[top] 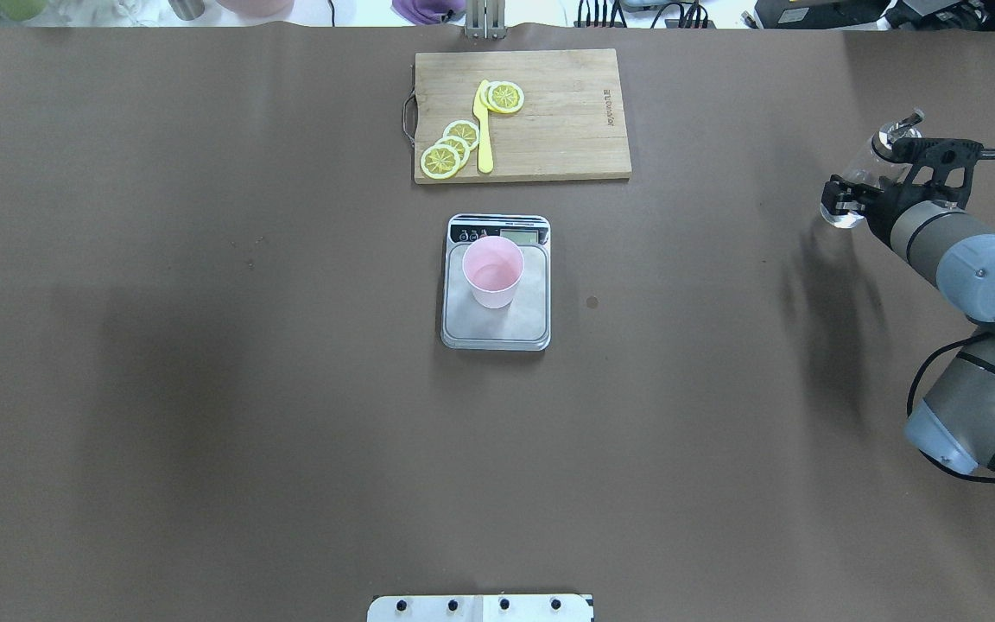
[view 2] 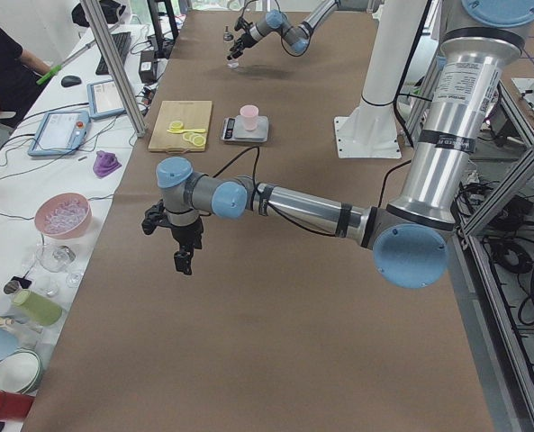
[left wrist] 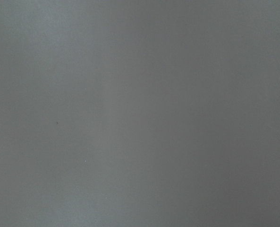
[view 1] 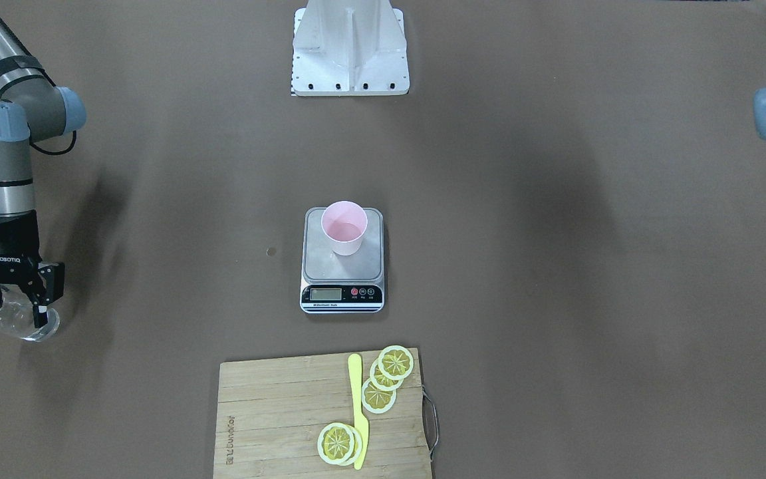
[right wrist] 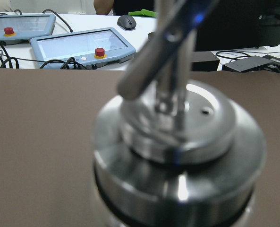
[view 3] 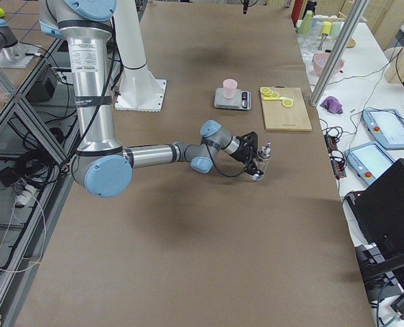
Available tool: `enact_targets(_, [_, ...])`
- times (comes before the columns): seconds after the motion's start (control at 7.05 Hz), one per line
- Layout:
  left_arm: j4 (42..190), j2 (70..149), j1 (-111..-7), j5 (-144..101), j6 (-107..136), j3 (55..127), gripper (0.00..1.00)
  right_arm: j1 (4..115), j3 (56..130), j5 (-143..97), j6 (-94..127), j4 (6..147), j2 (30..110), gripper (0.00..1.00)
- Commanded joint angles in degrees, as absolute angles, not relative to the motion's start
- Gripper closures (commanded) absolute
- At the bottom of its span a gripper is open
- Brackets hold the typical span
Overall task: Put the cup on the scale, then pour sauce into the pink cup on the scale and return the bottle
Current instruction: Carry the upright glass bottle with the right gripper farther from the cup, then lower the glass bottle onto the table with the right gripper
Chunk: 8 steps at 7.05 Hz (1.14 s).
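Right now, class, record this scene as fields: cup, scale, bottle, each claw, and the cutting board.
Cup: pink, upright on the scale's steel platform.
Scale: mid-table, display end facing away from the robot.
Bottle: clear glass with a metal cap, tilted, held far to the robot's right of the scale.
Right claw: shut on the bottle.
Left claw: over bare table; open or shut cannot be told.
Cutting board: beyond the scale, carrying lemon slices and a yellow knife.

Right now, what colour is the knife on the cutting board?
Yellow knife, clearest in the front-facing view.
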State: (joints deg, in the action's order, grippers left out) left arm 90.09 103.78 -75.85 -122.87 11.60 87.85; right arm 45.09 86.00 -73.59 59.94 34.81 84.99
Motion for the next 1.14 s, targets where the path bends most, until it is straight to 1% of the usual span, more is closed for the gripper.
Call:
enact_targets(0.0, [90.09, 103.71, -75.85, -122.87, 11.60, 87.80, 0.01, 45.00, 85.78, -73.65, 60.46, 34.89, 84.82, 1.00])
enact_targets(0.14, [90.09, 103.71, -75.85, -122.87, 11.60, 87.89, 0.01, 44.65, 84.65, -73.65, 61.86, 34.81, 84.38, 1.00])
enact_targets(0.57, [90.00, 103.71, -75.85, -122.87, 11.60, 87.80, 0.01, 44.47, 84.29, -73.65, 61.79, 34.80, 84.29, 1.00])
enact_targets(0.71, [90.09, 103.71, -75.85, -122.87, 11.60, 87.72, 0.01, 44.39, 84.37, -73.65, 61.79, 34.80, 84.29, 0.93])
enact_targets(0.99, [90.09, 103.71, -75.85, -122.87, 11.60, 87.71, 0.01, 44.47, 84.37, -73.74, 61.79, 34.80, 84.29, 0.61])
